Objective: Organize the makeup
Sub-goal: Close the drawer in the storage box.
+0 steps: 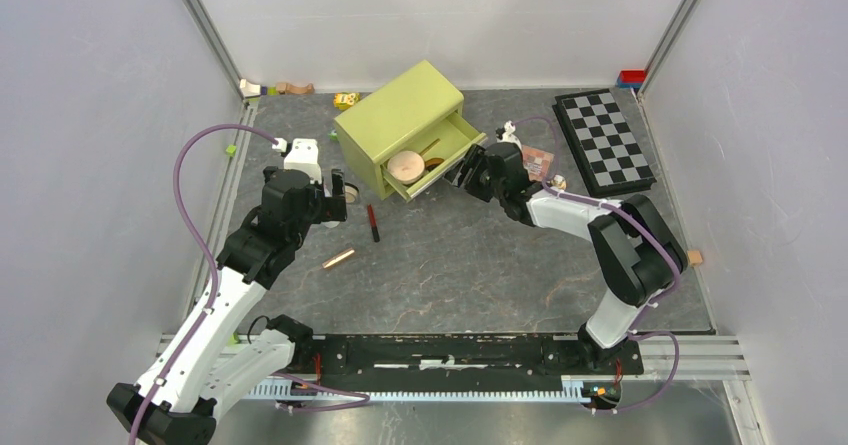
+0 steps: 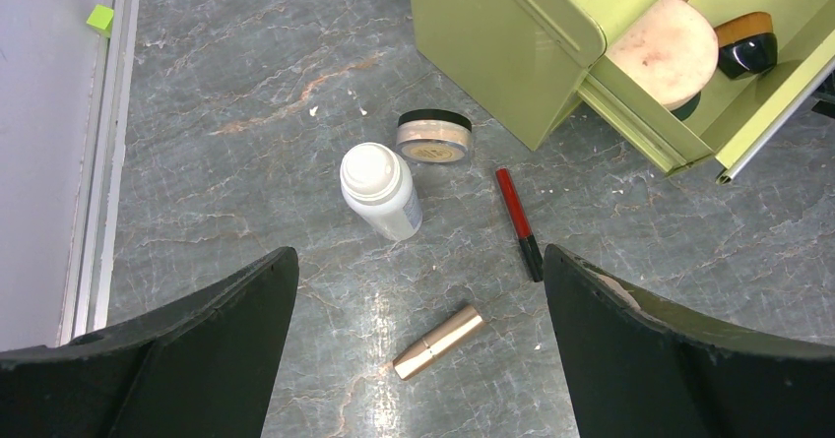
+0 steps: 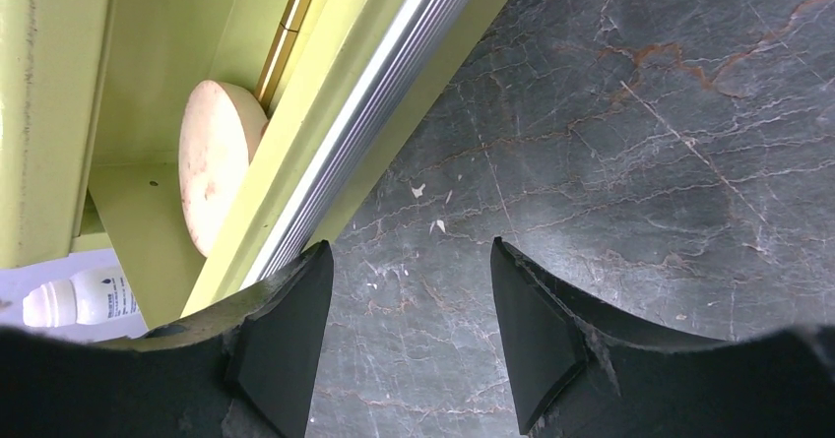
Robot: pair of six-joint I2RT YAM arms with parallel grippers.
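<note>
hovering spread and empty, the left claw [image 2: 418, 261] is framing loose makeup on the bench [image 2: 246, 84]: rose-gold tube [image 2: 438, 343] nearest, white bottle [image 2: 379, 190] at 12 o'clock, tan compact [image 2: 433, 136] just beyond, red-black pencil [image 2: 518, 221] at 1. the right claw [image 3: 409, 261], likewise spread and empty, is sitting beside the open drawer [image 3: 374, 123] at 11, probably to steady it for deposits.
</note>
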